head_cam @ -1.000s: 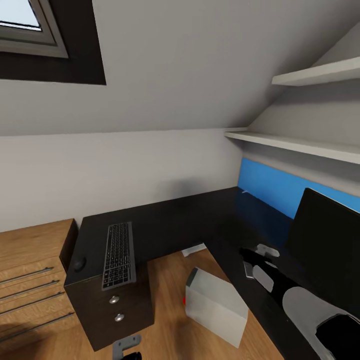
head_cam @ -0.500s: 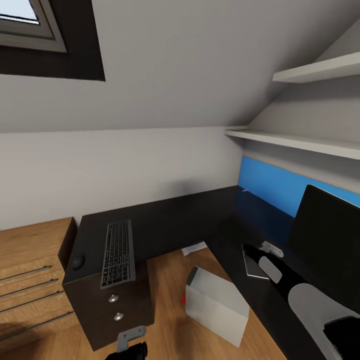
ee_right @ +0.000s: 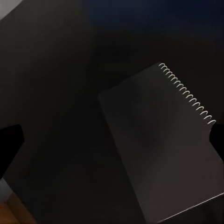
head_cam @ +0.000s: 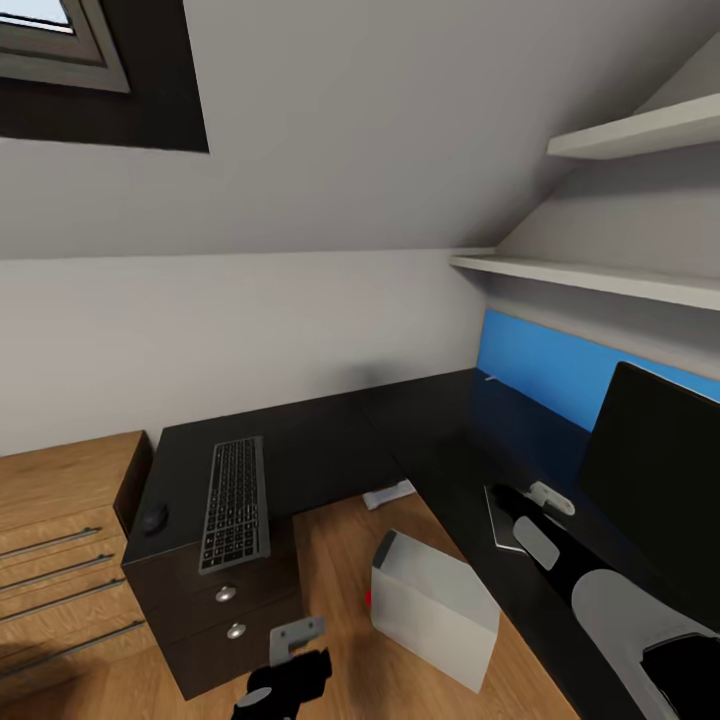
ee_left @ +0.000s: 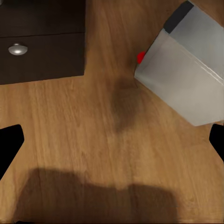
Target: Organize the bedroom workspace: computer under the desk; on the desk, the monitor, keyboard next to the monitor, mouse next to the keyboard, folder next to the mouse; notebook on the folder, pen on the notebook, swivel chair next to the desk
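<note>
The black L-shaped desk (head_cam: 330,440) carries the dark keyboard (head_cam: 235,503) on its left wing, with the round black mouse (head_cam: 153,518) beside it. The monitor (head_cam: 660,480) stands on the right wing. A dark spiral notebook (head_cam: 503,522) (ee_right: 163,154) lies in front of the monitor, and my right gripper (head_cam: 530,497) (ee_right: 112,140) hovers open just above it. The pale grey computer (head_cam: 432,610) (ee_left: 186,79) lies tilted on the wooden floor in the desk's corner. My left gripper (head_cam: 295,645) (ee_left: 112,144) hangs open above the floor between the drawers and the computer. Folder, pen and swivel chair are out of view.
Dark drawers with silver knobs (head_cam: 226,594) (ee_left: 17,48) sit under the keyboard. A light wooden cabinet (head_cam: 60,540) stands left of the desk. A blue panel (head_cam: 560,370) runs along the wall behind the monitor, under two white shelves (head_cam: 600,280). A small white object (head_cam: 388,496) lies on the floor.
My left gripper has risen into the picture from the lower edge, toward the drawers and computer. The right gripper has shifted a little over the notebook. The view itself has drifted slightly.
</note>
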